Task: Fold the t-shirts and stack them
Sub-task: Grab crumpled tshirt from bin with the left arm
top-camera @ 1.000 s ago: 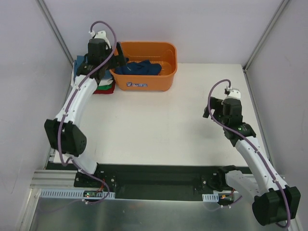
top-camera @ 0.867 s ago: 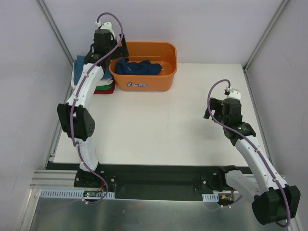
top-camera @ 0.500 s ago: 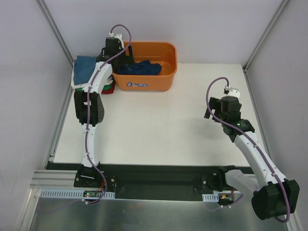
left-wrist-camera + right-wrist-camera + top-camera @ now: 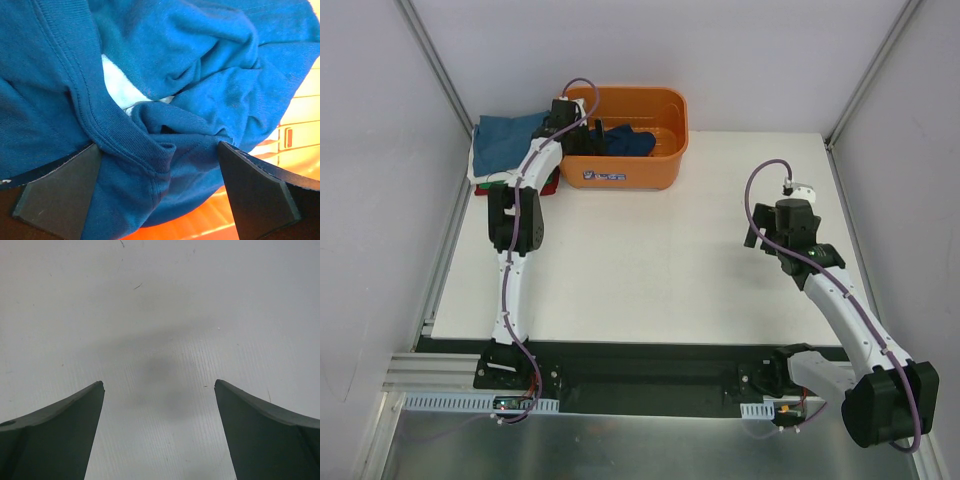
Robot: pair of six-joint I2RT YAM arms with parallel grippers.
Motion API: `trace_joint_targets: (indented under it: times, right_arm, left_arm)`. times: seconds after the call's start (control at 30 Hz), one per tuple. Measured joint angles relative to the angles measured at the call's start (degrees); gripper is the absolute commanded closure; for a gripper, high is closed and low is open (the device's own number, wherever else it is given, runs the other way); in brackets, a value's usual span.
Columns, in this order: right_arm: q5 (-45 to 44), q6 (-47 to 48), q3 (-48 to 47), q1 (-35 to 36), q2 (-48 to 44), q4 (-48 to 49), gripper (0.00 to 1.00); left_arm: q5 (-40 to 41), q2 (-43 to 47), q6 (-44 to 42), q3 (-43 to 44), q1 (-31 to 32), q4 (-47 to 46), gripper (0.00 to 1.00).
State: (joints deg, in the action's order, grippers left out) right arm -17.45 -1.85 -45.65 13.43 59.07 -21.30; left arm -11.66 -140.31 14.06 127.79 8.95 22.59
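Observation:
A crumpled dark navy-blue t-shirt (image 4: pixel 623 141) lies in the orange basket (image 4: pixel 640 165). In the left wrist view the shirt (image 4: pixel 165 60) fills the frame, with a white patch of print (image 4: pixel 117 89) showing in its folds. My left gripper (image 4: pixel 582 130) (image 4: pixel 159 148) is open, low inside the basket, and a ribbed fold of the shirt lies between its fingers. A stack of folded t-shirts with a teal-blue one (image 4: pixel 508 137) on top and a red one (image 4: pixel 544 186) at the bottom sits at the far left. My right gripper (image 4: pixel 761 236) (image 4: pixel 159 385) is open and empty over bare table.
The basket stands at the back of the white table (image 4: pixel 640 260), against the folded stack. Its orange floor (image 4: pixel 200 225) shows under the shirt. Grey walls and metal frame posts close in the left, back and right sides.
My left arm has swung right from over the folded stack and reached down into the basket onto the navy shirt. My right arm has shifted only slightly.

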Motion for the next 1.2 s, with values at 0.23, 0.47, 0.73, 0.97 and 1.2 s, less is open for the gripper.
trace_joint_targets:
  times: [0.23, 0.47, 0.73, 0.97, 1.2]
  right_arm:
    - [-1.5, 0.0, -0.1, 0.0, 0.0, -0.6, 0.03]
    - [-3.0, 0.6, -0.2, 0.0, 0.0, -1.7, 0.03]
    - [-3.4, 0.9, -0.4, 0.0, -1.6, -2.0, 0.03]
    - [-4.0, 1.0, -0.4, 0.0, -4.7, -2.1, 0.04]
    - [-4.4, 1.0, -0.4, 0.0, -6.7, -2.1, 0.03]
  left_arm:
    - [0.0, -0.9, 0.5, 1.2, 0.0, 0.9, 0.33]
    - [-0.5, -2.8, 1.4, 2.7, -0.1, 2.5, 1.00]
    - [-3.5, -2.6, 0.5, 6.8, 0.0, 4.7, 1.00]
    - [-9.2, 6.4, 0.4, 7.1, 0.0, 2.8, 1.00]
    - [-13.0, 19.3, 0.0, 5.9, 0.1, -2.6, 1.00]
